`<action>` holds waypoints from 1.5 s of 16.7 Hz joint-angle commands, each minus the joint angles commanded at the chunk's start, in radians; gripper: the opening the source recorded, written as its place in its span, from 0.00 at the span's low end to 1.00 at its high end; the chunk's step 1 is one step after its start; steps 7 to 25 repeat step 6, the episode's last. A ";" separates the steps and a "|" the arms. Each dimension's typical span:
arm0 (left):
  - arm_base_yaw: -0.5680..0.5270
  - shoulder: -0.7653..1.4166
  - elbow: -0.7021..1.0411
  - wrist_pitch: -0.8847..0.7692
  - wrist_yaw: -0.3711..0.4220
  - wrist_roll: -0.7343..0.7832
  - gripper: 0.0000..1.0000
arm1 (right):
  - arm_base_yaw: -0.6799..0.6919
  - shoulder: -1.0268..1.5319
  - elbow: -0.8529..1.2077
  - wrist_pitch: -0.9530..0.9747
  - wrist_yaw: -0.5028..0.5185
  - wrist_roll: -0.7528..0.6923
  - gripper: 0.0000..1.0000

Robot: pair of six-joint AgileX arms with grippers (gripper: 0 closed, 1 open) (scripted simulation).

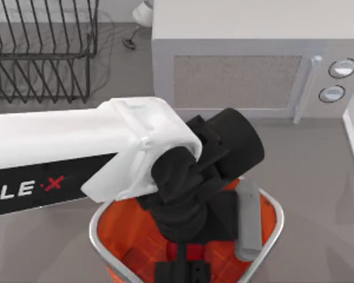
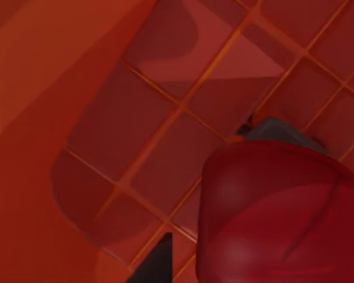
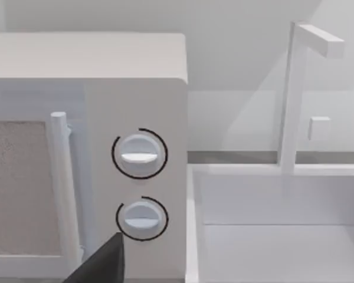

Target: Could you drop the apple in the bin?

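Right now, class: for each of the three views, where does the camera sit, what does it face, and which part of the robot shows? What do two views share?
Top view: above the table, looking down on the left arm reaching into the bin, microwave behind.
Left wrist view: inside the bin, facing its gridded floor and the apple; a dark fingertip shows.
Right wrist view: faces the microwave's knobs and a sink; a dark fingertip shows.
Shared: top and left wrist views both show the bin; top and right wrist both show the microwave.

Top view looks steeply down, bin (image 1: 275, 219) at 6 o'clock; left wrist view sits close inside it; right wrist view faces the microwave (image 3: 106, 165).
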State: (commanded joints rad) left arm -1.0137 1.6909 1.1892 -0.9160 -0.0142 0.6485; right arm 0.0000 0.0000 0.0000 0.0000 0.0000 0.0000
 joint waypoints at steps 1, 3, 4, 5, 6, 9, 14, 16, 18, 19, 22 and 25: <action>0.000 0.000 0.000 0.000 0.000 0.000 1.00 | 0.000 0.000 0.000 0.000 0.000 0.000 1.00; 0.000 0.000 0.000 0.000 0.000 0.000 1.00 | 0.000 0.000 0.000 0.000 0.000 0.000 1.00; 0.000 0.000 0.000 0.000 0.000 0.000 1.00 | 0.000 0.000 0.000 0.000 0.000 0.000 1.00; 0.000 0.000 0.000 0.000 0.000 0.000 1.00 | 0.000 0.000 0.000 0.000 0.000 0.000 1.00; 0.000 0.000 0.000 0.000 0.000 0.000 1.00 | 0.000 0.000 0.000 0.000 0.000 0.000 1.00; 0.000 0.000 0.000 0.000 0.000 0.000 1.00 | 0.000 0.000 0.000 0.000 0.000 0.000 1.00; 0.000 0.000 0.000 0.000 0.000 0.000 1.00 | 0.000 0.000 0.000 0.000 0.000 0.000 1.00; 0.000 0.000 0.000 0.000 0.000 0.000 1.00 | 0.000 0.000 0.000 0.000 0.000 0.000 1.00; 0.000 0.000 0.000 0.000 0.000 0.000 1.00 | 0.000 0.000 0.000 0.000 0.000 0.000 1.00; 0.000 0.000 0.000 0.000 0.000 0.000 1.00 | 0.000 0.000 0.000 0.000 0.000 0.000 1.00; 0.000 0.000 0.000 0.000 0.000 0.000 1.00 | 0.000 0.000 0.000 0.000 0.000 0.000 1.00; 0.000 0.000 0.000 0.000 0.000 0.000 1.00 | 0.000 0.000 0.000 0.000 0.000 0.000 1.00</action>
